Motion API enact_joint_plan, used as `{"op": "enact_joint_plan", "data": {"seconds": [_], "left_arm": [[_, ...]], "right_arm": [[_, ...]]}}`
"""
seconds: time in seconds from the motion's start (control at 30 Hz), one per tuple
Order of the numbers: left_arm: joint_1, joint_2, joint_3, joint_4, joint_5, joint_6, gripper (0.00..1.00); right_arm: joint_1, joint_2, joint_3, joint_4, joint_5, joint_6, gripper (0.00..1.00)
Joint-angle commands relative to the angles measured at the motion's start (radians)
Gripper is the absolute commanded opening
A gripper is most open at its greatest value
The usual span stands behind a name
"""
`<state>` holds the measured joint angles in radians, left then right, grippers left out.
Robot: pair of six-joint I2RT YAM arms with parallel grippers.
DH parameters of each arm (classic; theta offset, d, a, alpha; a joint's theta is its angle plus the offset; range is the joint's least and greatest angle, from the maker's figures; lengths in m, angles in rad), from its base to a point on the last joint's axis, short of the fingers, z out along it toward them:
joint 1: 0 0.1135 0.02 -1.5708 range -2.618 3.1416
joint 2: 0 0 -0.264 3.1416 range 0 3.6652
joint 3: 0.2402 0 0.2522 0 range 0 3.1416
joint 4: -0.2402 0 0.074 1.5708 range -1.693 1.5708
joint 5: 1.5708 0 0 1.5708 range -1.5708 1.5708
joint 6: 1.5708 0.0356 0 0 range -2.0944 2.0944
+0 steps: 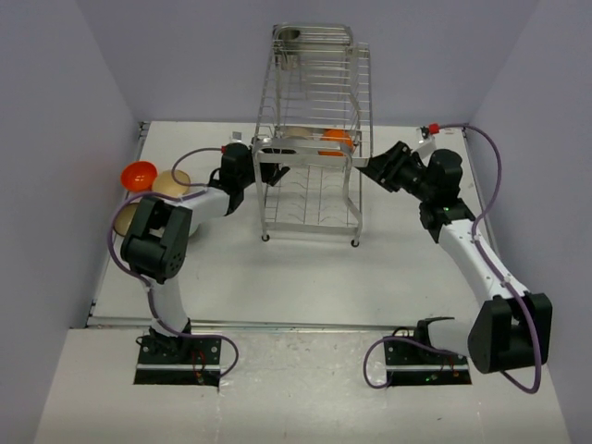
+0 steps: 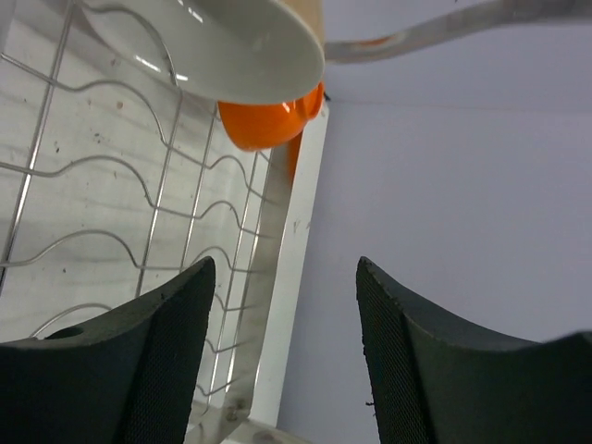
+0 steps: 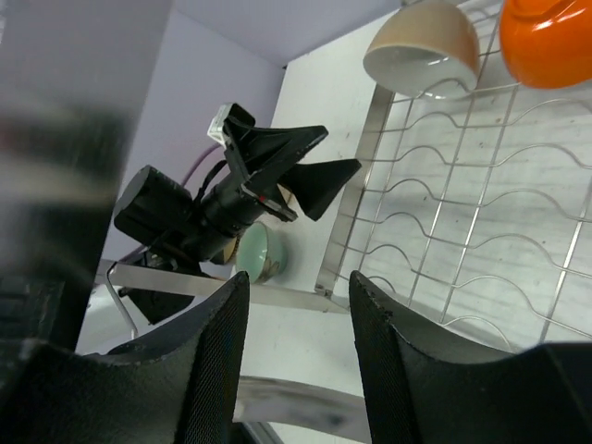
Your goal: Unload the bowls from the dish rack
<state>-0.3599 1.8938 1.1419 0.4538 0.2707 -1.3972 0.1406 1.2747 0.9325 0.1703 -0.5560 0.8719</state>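
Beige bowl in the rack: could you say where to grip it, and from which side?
Likely the beige bowl's rim, one finger inside, from the left gripper's side: its open mouth shows that way, and the orange bowl crowds its other side.

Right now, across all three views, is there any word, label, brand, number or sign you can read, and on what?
None can be read.
The dish rack and the bowls show no lettering.
A white patch on the left gripper is too small to read.
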Motion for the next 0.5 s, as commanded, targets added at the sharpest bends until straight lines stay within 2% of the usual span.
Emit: {"op": "enact_joint_plan", "data": {"seconds": [0.0,0.13,0.23,0.47], "left_arm": [[0.004,-0.004,0.022,0.082,-0.162,-0.082,0.63],[-0.004,0.079,0.07,0.108,-0.214,-0.121,0.63],[-0.013,0.167,0.198,0.1,-0.206,-0.121,0.62],[-0.033,0.309,0.357,0.082,-0.222,-0.14,0.61]], "right_arm": [[-0.033,-0.061,-0.035,-0.052,0.042,-0.054,0.49],[-0.071,-0.087,-0.067,-0.025,0.021,-0.056,0.49],[-0.084,-0.094,-0.089,-0.014,0.007,-0.071,0.49],[-0.134,-0.092,-0.145,0.032,-0.031,-0.08,0.49]]}}
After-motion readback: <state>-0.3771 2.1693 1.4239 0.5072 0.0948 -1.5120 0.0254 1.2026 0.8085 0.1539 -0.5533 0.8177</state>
